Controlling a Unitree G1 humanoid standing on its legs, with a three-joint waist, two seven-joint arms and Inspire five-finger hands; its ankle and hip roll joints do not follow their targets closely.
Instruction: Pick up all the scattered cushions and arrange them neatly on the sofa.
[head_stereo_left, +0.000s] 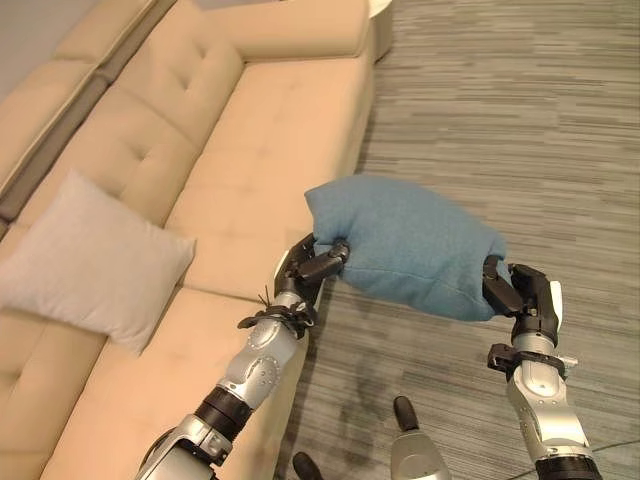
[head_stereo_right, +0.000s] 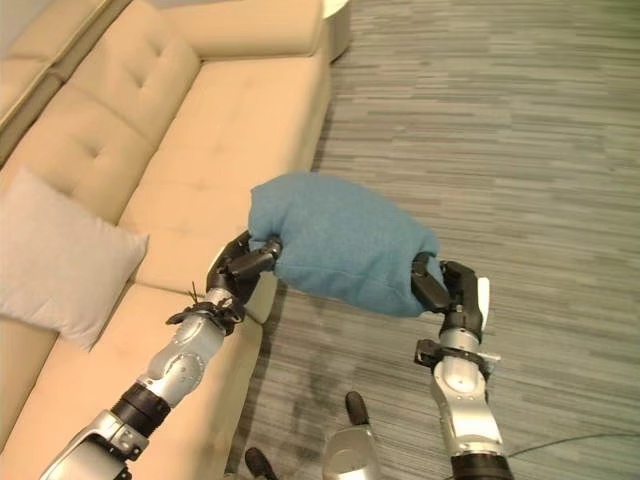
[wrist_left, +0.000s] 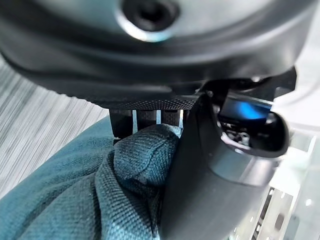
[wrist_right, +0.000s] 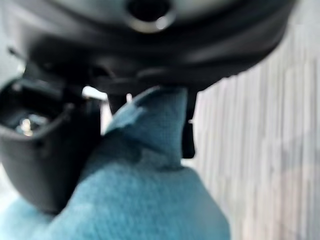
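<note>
While the blue cushion (head_stereo_left: 405, 245) hangs in mid-air betw. my two hands, above the carpet (head_stereo_left: 500, 110) just off the sofa's front edge, its long axis runs hand to hand, roughly perpendicular to that edge. Left hand (head_stereo_left: 312, 268) pinches one end corner, thumb and fingers curled into the cloth; right hand (head_stereo_left: 520, 290) does likewise at the far end. Sofa (head_stereo_left: 270, 130) lies to my left, so left hand is nearer the seat; judging by that, the cushion needs to swing left and over the seat edge. Grey cushion (head_stereo_left: 90, 260) already sits on the seat against the backrest, well apart. No labels or writing legible anywhere.
</note>
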